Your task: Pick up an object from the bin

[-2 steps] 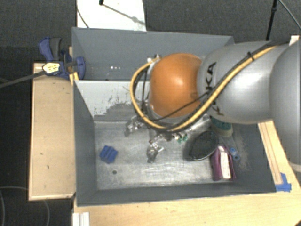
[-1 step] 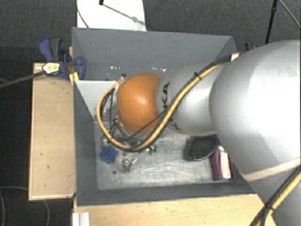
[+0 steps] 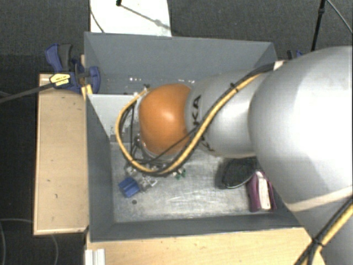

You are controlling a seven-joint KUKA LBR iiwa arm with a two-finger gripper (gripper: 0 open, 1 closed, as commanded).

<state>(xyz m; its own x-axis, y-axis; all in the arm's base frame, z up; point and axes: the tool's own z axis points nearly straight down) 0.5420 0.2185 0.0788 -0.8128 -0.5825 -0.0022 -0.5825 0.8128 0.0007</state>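
While the arm reaches into the left of the bin, gripper by a blue block, can't tell if wide or narrow, purple pack near right.

In the bin — block left; disc beside bottle, right.

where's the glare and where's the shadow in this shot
Camera view: broad sheen on the silver arm and a soft highlight on its orange cover; the bin floor gives back light in pale streaks; shadow pools under the arm around the dark oval thing, while the blue block at the floor's left lies lit.
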